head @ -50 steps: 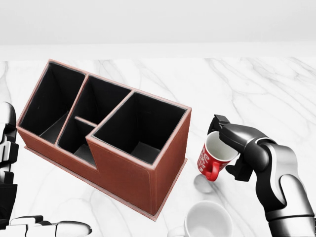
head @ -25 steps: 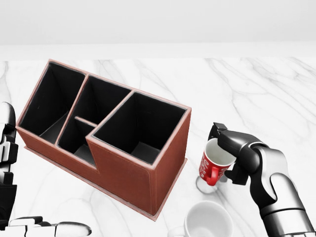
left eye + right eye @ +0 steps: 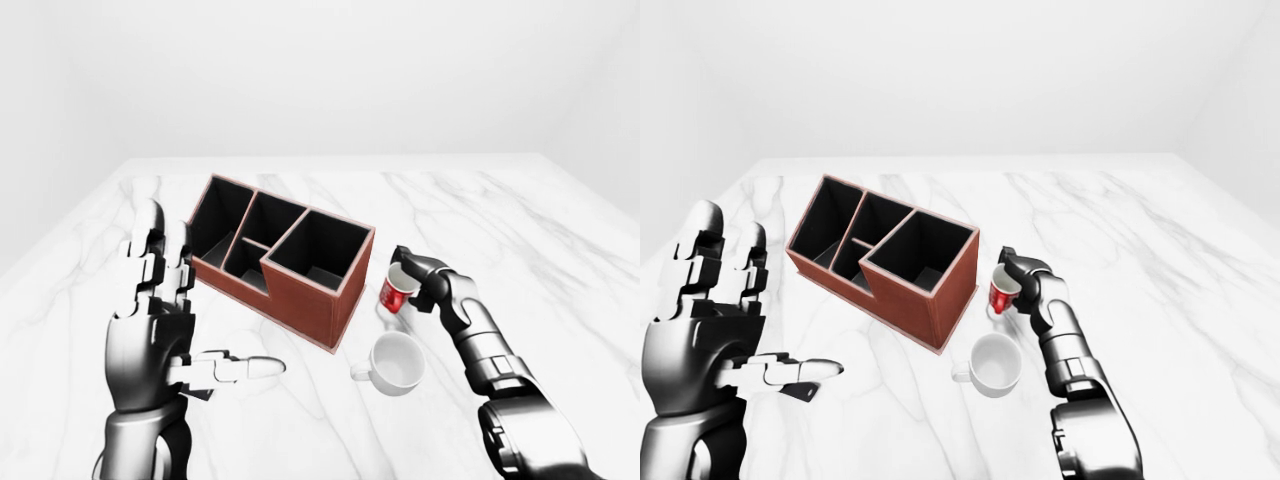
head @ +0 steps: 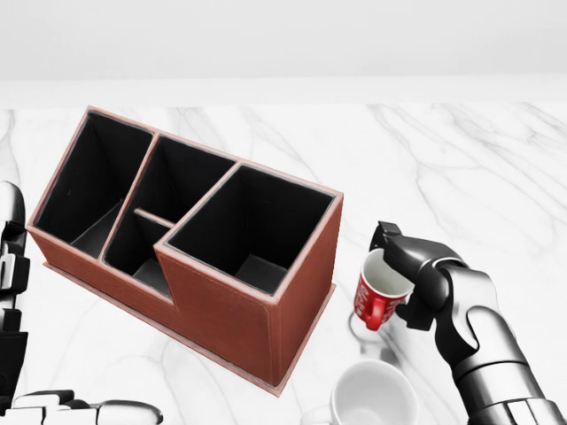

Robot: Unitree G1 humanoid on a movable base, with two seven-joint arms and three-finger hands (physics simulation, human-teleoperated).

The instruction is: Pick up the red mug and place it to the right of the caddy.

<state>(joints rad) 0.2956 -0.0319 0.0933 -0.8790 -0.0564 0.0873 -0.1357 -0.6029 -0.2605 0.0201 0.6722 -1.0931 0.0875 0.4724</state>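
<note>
The right hand (image 4: pixel 403 266) is clamped round the red mug (image 4: pixel 379 299), fingers hooked over the rim on the side away from the caddy (image 4: pixel 190 239), and that grip makes sense: it leaves the handle and the red wall clear and lets the mug go straight down. The mug sits just beside the caddy's right end in the head view, tilted a little, open mouth leaning up and toward the hand. Its base looks to be at or just above the marble table (image 4: pixel 461 168); whether it is touching, I cannot tell. That spot is the target side, so this reads as the placing step, nearly done, with only the letting-go and a clean withdrawal left. The risk is the white mug (image 4: pixel 374 398), lying just below the red one in the head view, close enough that the wrist could nudge it when pulling out. Over on the left of the eye views, the left hand (image 3: pixel 160 330) is raised with fingers spread, holding nothing, parked well apart from the caddy so it stays out of the action.
</note>
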